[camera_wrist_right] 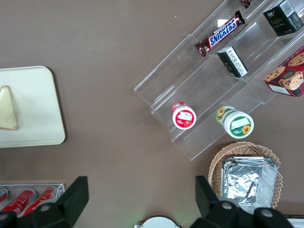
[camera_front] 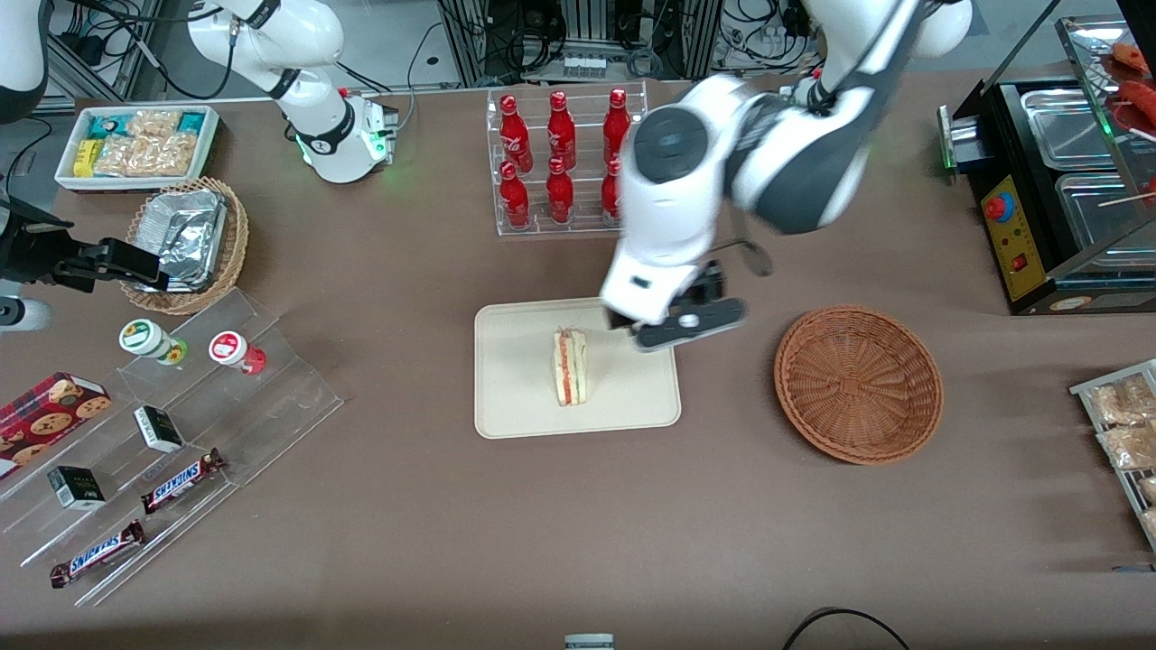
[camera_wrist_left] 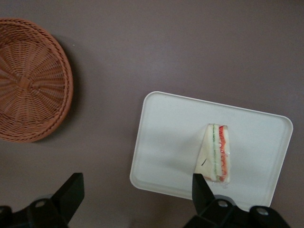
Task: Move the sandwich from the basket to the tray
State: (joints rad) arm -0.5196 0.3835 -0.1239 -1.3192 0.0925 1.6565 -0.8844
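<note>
The sandwich (camera_front: 570, 366) (camera_wrist_left: 217, 153) (camera_wrist_right: 7, 108) lies on the cream tray (camera_front: 519, 397) (camera_wrist_left: 166, 137) (camera_wrist_right: 33, 104), a pale wedge with red, orange and green layers on its edge. The reddish-brown wicker basket (camera_front: 858, 383) (camera_wrist_left: 28, 78) stands beside the tray toward the working arm's end of the table, with nothing in it. My left gripper (camera_front: 682, 325) (camera_wrist_left: 135, 187) hangs open above the tray's edge nearest the basket, with nothing between its black fingers (camera_wrist_left: 199, 187).
An acrylic rack of red bottles (camera_front: 564, 158) stands farther from the front camera than the tray. A tan basket of foil trays (camera_front: 190, 236), a white snack bin (camera_front: 135, 144) and a stepped acrylic shelf with snacks (camera_front: 153, 433) sit toward the parked arm's end. A black food warmer (camera_front: 1057, 181) stands at the working arm's end.
</note>
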